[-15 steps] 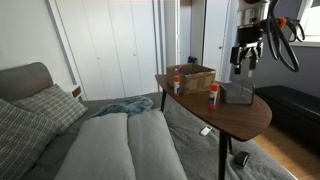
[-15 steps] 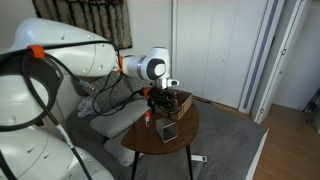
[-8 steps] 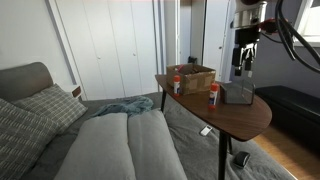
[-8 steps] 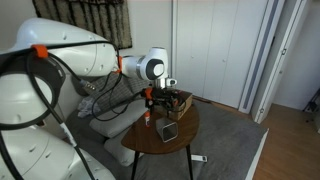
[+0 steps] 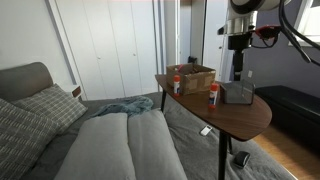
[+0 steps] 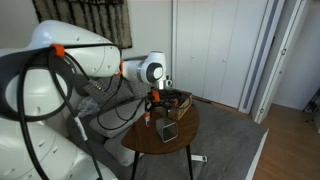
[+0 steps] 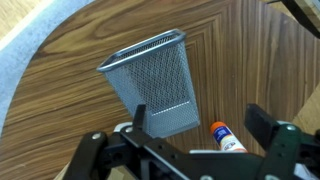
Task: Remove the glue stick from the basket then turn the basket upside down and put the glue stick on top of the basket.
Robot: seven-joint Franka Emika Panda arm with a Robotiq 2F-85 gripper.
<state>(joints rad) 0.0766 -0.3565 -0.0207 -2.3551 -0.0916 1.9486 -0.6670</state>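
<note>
The grey mesh basket point(image 5: 238, 94) stands upright on the round wooden table point(image 5: 245, 118); it also shows in the wrist view point(image 7: 155, 85) and, small, in an exterior view point(image 6: 168, 130). The glue stick point(image 7: 226, 138), white with an orange cap, stands on the table just beside the basket, outside it; in an exterior view point(image 5: 213, 95) it is on the basket's near side. My gripper point(image 7: 201, 112) point(image 5: 238, 68) is open and empty, hanging above the basket and stick. The stick shows between my spread fingers, and neither finger touches it.
A brown cardboard box point(image 5: 195, 77) sits at the table's back. A second orange-capped glue stick point(image 5: 177, 83) stands beside it. The table edge is near on all sides. A grey sofa with cushions point(image 5: 110, 140) lies below the table.
My gripper has moved slightly down and sideways above the basket. The basket and glue stick have not moved.
</note>
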